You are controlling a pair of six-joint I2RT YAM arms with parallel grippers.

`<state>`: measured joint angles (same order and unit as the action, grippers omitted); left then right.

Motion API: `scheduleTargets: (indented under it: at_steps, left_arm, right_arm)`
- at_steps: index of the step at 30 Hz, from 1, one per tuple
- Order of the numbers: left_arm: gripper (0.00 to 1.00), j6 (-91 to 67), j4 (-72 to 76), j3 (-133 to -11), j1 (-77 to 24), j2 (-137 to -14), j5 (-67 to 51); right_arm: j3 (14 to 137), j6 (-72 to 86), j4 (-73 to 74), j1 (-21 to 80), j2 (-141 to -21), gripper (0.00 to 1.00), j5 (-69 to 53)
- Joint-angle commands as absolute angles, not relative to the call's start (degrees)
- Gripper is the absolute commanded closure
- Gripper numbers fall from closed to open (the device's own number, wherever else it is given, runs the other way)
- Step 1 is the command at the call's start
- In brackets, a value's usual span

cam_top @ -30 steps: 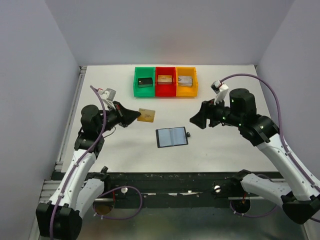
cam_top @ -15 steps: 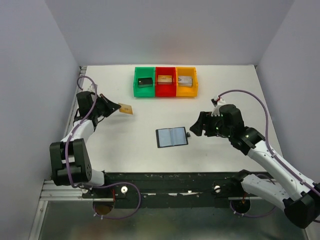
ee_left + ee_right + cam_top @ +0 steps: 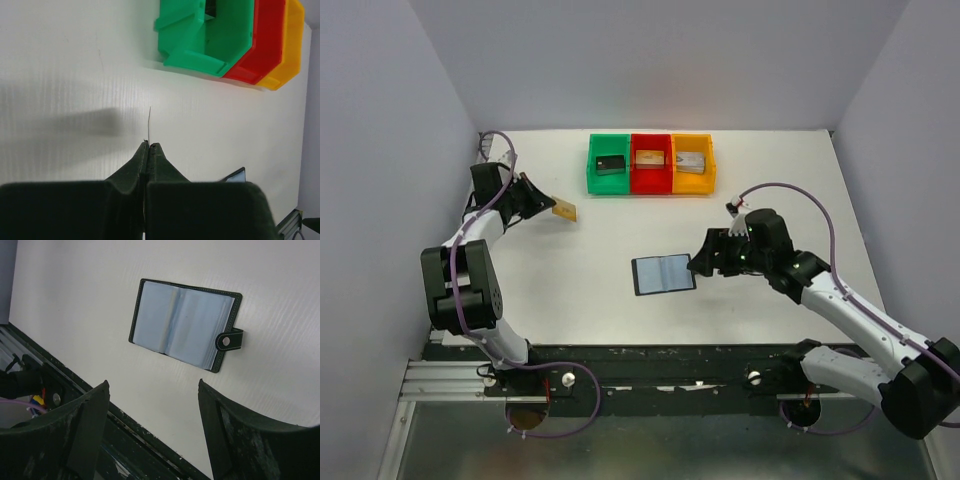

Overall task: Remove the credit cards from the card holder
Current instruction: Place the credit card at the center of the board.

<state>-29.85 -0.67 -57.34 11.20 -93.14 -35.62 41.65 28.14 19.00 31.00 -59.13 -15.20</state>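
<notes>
Holder (image 3: 664, 273) lies open flat near the middle of the tabletop (image 3: 770, 180), a little toward the near edge, bluish-grey pockets up, snap tab on its right side. Whether any cards sit in the pockets cannot be told.

Right fingers (image 3: 701, 263) stand wide, holding nothing, well above the holder's right edge by the tab. From above they overlap that edge; they do not touch it. The wrist view shows the holder just beyond the fingertips.

Left fingers (image 3: 148, 150) are pinched tight on a tan-gold card (image 3: 563, 210). It is held above the tabletop toward the far-left corner, left of the green bin (image 3: 609, 184). The wrist view shows the card edge-on, a thin line jutting from the tips.

At the far edge, three bins sit side by side, touching: green, red (image 3: 651, 184), orange (image 3: 692, 184). They hold a black block (image 3: 611, 164), a tan block (image 3: 650, 157) and a grey block (image 3: 691, 160) in that order. Bins are well apart from the holder.
</notes>
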Motion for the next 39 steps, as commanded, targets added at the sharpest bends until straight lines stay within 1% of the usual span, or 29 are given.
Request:
scheduleTargets:
  at_steps: [1, 10, 25, 27, 30, 32, 34, 39]
  left_arm:
    - [1.00, -24.35, -6.24, -60.29, 12.13, -97.11, -33.49]
    - [1.00, -18.99, -13.44, -68.64, 12.13, -104.41, -32.87]
    - [0.99, -18.11, -14.68, -70.22, 12.04, -107.40, -33.05]
    - [0.93, -18.11, -14.59, -70.22, 12.04, -107.14, -33.05]
    - [0.80, -18.11, -14.76, -70.57, 12.13, -106.61, -32.78]
    - [0.73, -18.11, -15.20, -70.84, 12.13, -106.44, -32.52]
    - [0.69, -18.11, -15.29, -70.93, 11.95, -105.91, -31.99]
    - [0.66, -17.84, -16.00, -71.37, 12.13, -105.29, -31.11]
  right_arm:
    - [42.98, 26.81, 17.75, 31.03, -60.99, 0.21, -17.93]
    - [42.45, 26.45, 17.93, 31.03, -61.79, 0.21, -19.25]
    - [42.01, 26.45, 17.66, 31.03, -62.58, 0.21, -18.81]
    - [41.84, 26.54, 17.49, 31.03, -62.14, 0.21, -18.11]
    - [41.92, 26.54, 17.67, 31.03, -61.88, 0.21, -17.75]
    - [41.92, 26.54, 17.67, 31.03, -61.87, 0.21, -17.58]
    - [42.10, 26.46, 17.75, 31.03, -61.87, 0.21, -17.58]
    - [41.92, 26.46, 17.84, 31.03, -61.96, 0.21, -17.58]
